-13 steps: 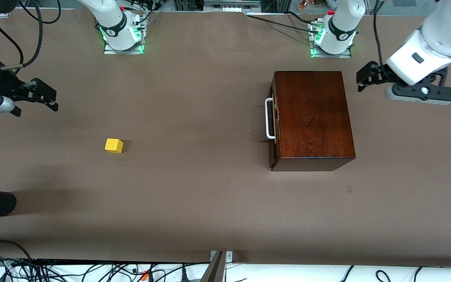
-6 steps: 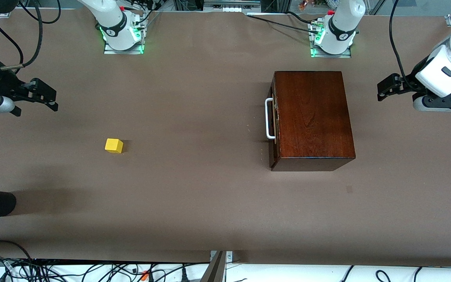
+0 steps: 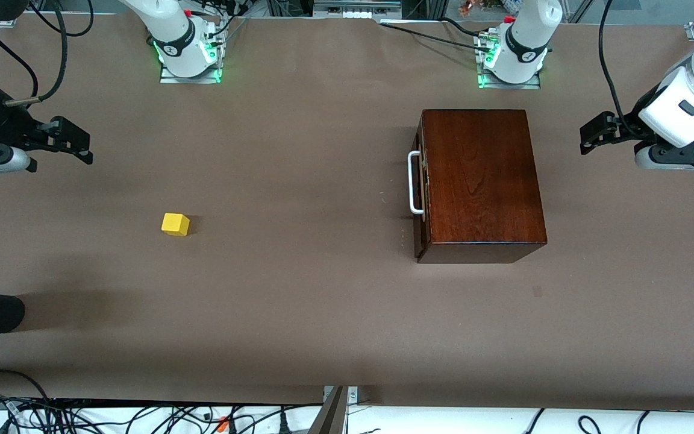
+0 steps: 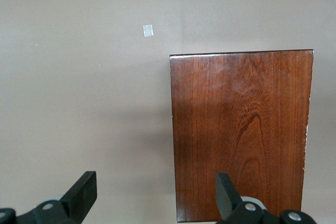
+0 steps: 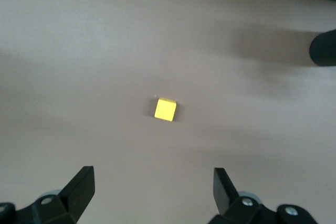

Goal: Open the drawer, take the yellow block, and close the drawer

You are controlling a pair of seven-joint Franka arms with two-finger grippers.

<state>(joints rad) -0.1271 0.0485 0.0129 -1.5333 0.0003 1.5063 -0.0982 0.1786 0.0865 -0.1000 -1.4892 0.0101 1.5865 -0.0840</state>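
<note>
Hovering spread and empty: left end effector (image 3: 588, 134) beside the drawer (image 3: 420, 181), right end effector (image 3: 79, 143) near the yellow block (image 3: 175, 224).

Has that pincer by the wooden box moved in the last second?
Yes. The left pincer has drawn away from the box, toward the left arm's end of the table.

We counted one wooden box (image 3: 481, 181) with one drawer (image 3: 420, 187) and one white handle (image 3: 413, 183). We saw one yellow block (image 3: 175, 224). There were two robot arms, so two grippers: the left gripper (image 3: 591, 134) and the right gripper (image 3: 76, 144).
</note>
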